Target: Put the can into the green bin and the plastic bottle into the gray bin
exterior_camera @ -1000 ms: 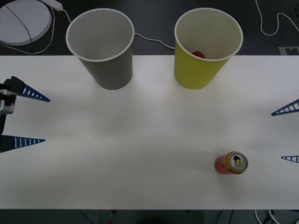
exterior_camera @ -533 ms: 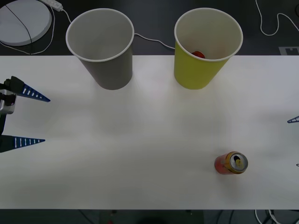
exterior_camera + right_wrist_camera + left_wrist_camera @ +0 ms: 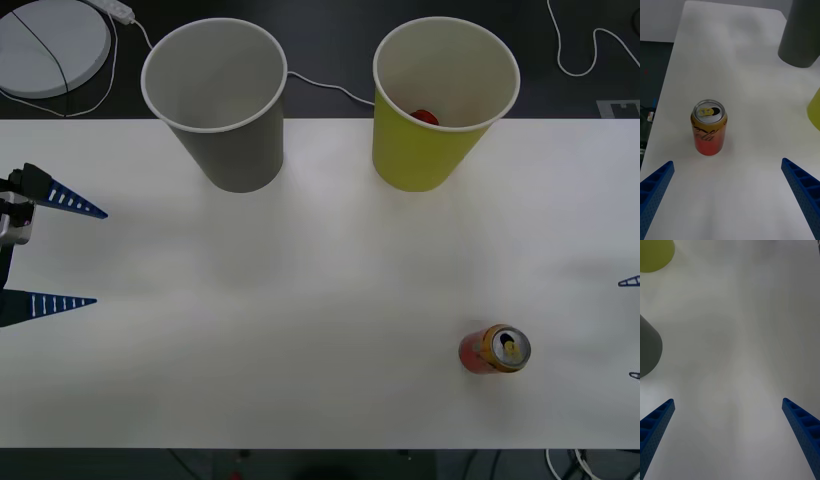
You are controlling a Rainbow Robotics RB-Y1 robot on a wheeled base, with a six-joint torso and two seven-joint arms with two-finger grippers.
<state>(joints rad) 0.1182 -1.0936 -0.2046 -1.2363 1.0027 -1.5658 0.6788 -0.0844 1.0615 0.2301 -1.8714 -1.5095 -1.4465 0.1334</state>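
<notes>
The can [image 3: 494,350], red with a gold top, stands upright on the white table [image 3: 300,300] at the near right. In the right wrist view the can [image 3: 709,129] is ahead of my open right gripper [image 3: 727,163], well clear of the fingers. That gripper [image 3: 632,329] sits at the table's right edge. The green bin [image 3: 440,100] and the gray bin [image 3: 215,100] stand upright at the back. My left gripper [image 3: 75,255] hangs open and empty at the left edge. The plastic bottle is out of view.
A small red object [image 3: 425,117] lies inside the green bin. Behind the table are a round white device [image 3: 50,45] and loose white cables [image 3: 320,85]. The left wrist view catches the gray bin [image 3: 647,348] and the green bin [image 3: 655,253] at its edge.
My right gripper has drawn back toward the right edge, leaving just its fingertips in the front view. The can, the bins and the left gripper have not moved.
</notes>
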